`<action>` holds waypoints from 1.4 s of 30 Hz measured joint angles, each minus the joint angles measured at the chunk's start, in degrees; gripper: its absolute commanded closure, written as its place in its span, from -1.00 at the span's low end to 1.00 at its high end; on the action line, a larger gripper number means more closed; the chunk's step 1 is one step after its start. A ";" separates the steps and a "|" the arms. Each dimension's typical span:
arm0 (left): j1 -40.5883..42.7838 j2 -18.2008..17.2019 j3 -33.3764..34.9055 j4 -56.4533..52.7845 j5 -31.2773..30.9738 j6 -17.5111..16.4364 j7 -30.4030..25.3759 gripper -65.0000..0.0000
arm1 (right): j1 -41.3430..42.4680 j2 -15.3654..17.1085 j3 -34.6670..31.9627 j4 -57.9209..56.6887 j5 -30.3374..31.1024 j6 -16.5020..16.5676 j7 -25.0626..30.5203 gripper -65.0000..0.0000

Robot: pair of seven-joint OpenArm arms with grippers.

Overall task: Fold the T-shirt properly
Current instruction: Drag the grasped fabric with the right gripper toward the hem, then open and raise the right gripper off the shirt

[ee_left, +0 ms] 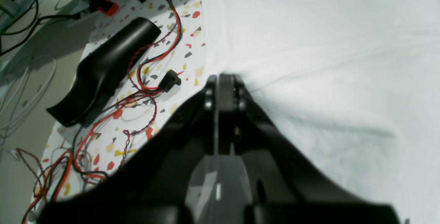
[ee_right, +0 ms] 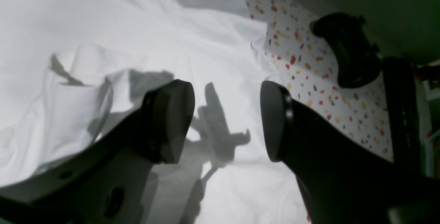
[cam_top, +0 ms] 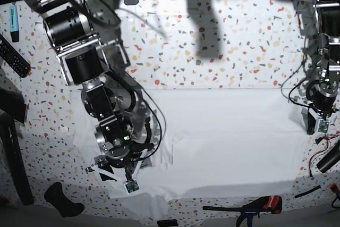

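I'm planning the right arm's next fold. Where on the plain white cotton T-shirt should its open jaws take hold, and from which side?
Probably the rumpled corner of the plain white cotton T-shirt near the table's front edge, under the right gripper. The cloth there is bunched and raised, so it offers a ridge to pinch. Come from above, jaws astride the fold. The flat middle gives nothing to pinch.

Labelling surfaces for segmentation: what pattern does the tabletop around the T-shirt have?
White tabletop speckled with red, yellow and grey flecks; clearest in the base view.
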 measured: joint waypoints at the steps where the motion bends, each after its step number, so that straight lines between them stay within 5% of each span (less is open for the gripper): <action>1: 0.02 0.00 0.00 0.00 0.00 0.00 0.00 1.00 | 0.07 0.00 0.00 0.00 0.04 0.00 -1.38 -0.05; 12: -0.15 0.00 0.00 0.00 -0.02 0.63 0.00 1.00 | 0.11 0.00 0.00 0.00 0.57 0.00 -3.04 -0.05; 16: -0.17 -0.02 0.00 0.00 -0.02 0.70 0.85 0.41 | 0.11 0.00 0.00 0.00 0.57 0.00 -3.04 -0.05; 21: -2.49 -0.07 0.00 -0.02 -0.26 1.11 14.88 0.30 | 0.11 0.00 0.00 0.00 0.57 0.00 -3.04 -0.05; 28: -6.62 -0.63 -0.15 0.02 -16.00 2.56 20.17 0.30 | 0.09 0.02 0.00 0.00 7.85 0.90 -3.04 -0.05; 31: -6.64 -0.46 -0.15 0.02 -16.74 0.26 21.70 0.30 | -0.04 0.00 0.00 0.00 9.79 5.16 -2.89 -0.05; 35: -6.34 -0.33 -0.15 0.02 -16.76 0.28 25.66 0.30 | -0.20 0.02 0.00 0.00 10.01 5.38 -2.84 -0.05; 38: -5.07 -0.44 -0.15 0.02 -22.99 0.31 24.81 0.30 | -0.20 0.04 0.00 0.00 10.05 5.38 -2.82 -0.05; 42: -1.84 0.66 -0.17 -1.53 -24.68 0.57 15.72 0.34 | -0.55 0.02 0.02 0.00 11.69 6.58 -3.06 -0.05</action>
